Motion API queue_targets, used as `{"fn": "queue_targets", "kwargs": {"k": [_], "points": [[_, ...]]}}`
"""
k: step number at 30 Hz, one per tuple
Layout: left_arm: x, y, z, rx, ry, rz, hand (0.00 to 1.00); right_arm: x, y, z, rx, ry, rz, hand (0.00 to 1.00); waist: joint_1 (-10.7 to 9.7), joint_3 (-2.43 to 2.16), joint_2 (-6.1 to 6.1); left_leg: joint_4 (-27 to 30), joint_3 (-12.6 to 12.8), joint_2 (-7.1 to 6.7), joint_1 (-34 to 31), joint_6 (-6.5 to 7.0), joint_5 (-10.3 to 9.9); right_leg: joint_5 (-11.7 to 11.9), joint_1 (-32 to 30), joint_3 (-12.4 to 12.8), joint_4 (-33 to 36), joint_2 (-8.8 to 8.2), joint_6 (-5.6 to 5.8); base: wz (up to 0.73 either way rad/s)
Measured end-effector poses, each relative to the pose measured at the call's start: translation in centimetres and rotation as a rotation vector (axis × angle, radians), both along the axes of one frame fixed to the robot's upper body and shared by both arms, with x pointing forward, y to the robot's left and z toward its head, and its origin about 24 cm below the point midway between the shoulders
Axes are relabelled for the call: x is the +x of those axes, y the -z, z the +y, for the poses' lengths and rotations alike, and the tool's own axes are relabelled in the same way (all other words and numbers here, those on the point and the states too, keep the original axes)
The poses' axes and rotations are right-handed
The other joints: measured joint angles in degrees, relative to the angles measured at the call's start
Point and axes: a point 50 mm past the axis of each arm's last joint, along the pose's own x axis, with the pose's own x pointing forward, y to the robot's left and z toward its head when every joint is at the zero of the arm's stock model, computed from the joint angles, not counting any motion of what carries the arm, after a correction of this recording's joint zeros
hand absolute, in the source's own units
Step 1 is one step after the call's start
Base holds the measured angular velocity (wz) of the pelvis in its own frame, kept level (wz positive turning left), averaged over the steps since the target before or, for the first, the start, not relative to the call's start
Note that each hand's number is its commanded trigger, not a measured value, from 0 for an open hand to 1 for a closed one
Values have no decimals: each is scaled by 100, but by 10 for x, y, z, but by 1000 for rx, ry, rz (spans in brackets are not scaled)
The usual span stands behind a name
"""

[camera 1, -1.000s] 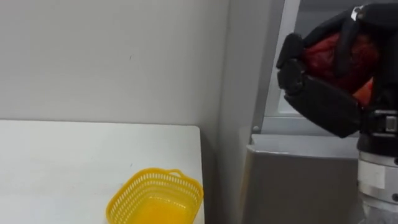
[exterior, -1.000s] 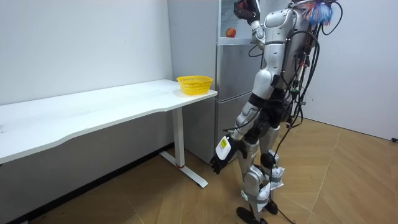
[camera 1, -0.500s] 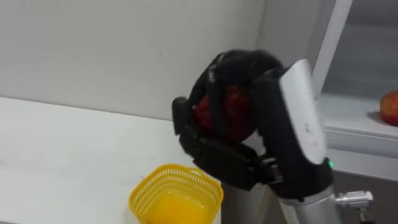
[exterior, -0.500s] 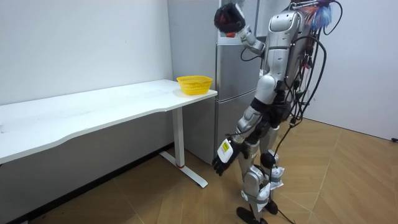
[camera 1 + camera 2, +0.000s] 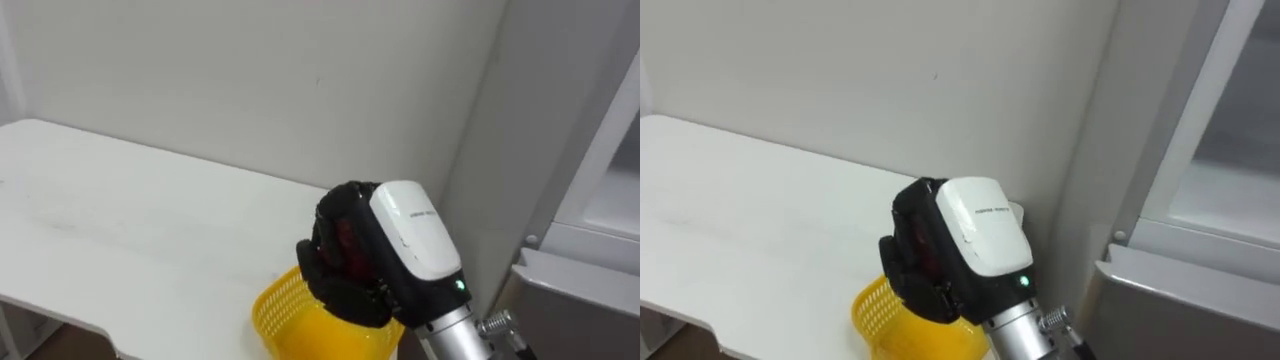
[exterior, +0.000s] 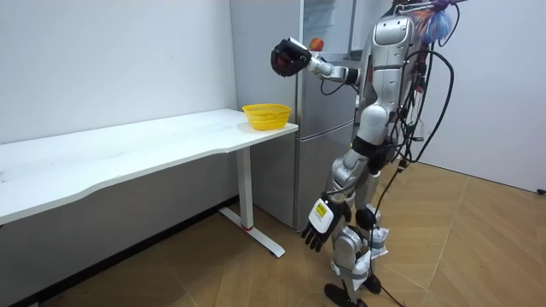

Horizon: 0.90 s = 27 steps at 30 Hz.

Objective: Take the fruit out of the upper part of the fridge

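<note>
A red fruit [image 5: 346,238] is grasped in the right hand [image 5: 392,250], with the dark fingers [image 5: 330,275] clenched round it so that only a patch of red is seen between them. The hand is held out at the end of the raised right arm, above a yellow basket [image 5: 285,318], part of which is hidden behind it in the eye views. In the room view the hand [image 6: 286,58] is seen well above the basket [image 6: 266,115] and apart from it. The basket is set on the white bench [image 5: 120,220], at the bench's end next to the grey fridge [image 6: 320,128], close to the edge there. A line of small dark print is carried on the white back of the right hand, and a small green light is lit below it; the print is too small to be read. The robot is seen standing upright in front of the fridge, just past the end of the bench. A second reddish fruit [image 6: 316,43] is seen in the upper part of the fridge. The left hand [image 6: 316,227] is hung low beside the legs, its fingers released and pointing down; a white and yellow label is borne on its back, and nothing on it can be read.
</note>
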Motion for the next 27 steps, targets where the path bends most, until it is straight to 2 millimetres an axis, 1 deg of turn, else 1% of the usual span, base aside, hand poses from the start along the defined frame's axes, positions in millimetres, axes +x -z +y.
{"fn": "queue_targets", "kwargs": {"k": [2,3,4,5,9,12,14,16,20,23,25,27], "points": [[0,-1,2,4,-2,-2,0,1,2,-1,-6,4,9,100,92,12,-21,0,-5,0,-13,0,0,-2,-7,-17,-9,0,3,0],[1,-1,2,4,-5,-3,0,2,4,-1,-11,5,13,100,96,13,-23,4,-13,-1,-19,0,0,-2,-7,-32,-10,-3,4,10],[1,-1,2,3,-4,-5,0,5,8,-1,-24,11,32,100,96,15,-27,24,-60,-9,-43,0,0,-2,-4,-139,-10,-15,4,17],[2,-1,2,-1,-3,-6,0,8,14,-2,-41,20,58,100,102,16,-28,38,-100,-17,-60,1,0,-3,-4,-185,-10,-24,4,17],[0,-1,2,-21,-2,12,0,13,26,-1,-84,28,117,100,142,17,-27,46,-148,-30,-85,2,1,-8,-5,-202,-22,-29,14,7],[-1,-1,2,-34,-3,20,0,14,28,-2,-89,33,127,100,202,19,-23,46,-193,-53,-94,3,2,-22,19,-243,-57,-39,34,10],[0,-1,2,-44,-1,25,0,16,34,-4,-100,44,149,100,205,24,-17,50,-270,-69,-93,6,3,-22,69,-307,-100,-44,34,17],[-1,-1,2,-45,-1,26,0,18,39,-6,-109,54,172,100,218,24,-17,46,-304,-70,-94,6,3,-24,76,-320,-100,-44,38,12],[-1,-1,1,-60,-2,37,0,20,47,-9,-132,65,213,100,233,30,-8,42,-323,-70,-110,6,3,-29,66,-329,-101,-47,45,3],[0,-1,1,-65,0,37,0,21,49,-10,-140,68,222,100,236,29,-11,36,-324,-70,-130,6,4,-29,46,-336,-102,-47,45,0],[1,-1,1,-66,0,35,0,21,49,-10,-141,68,223,100,230,28,-12,39,-335,-72,-139,7,5,-29,43,-397,-103,-53,45,2],[3,-1,1,-68,2,34,0,24,53,-11,-151,75,238,100,223,28,-13,48,-330,-73,-137,12,13,-29,49,-406,-102,-59,45,2]]}}
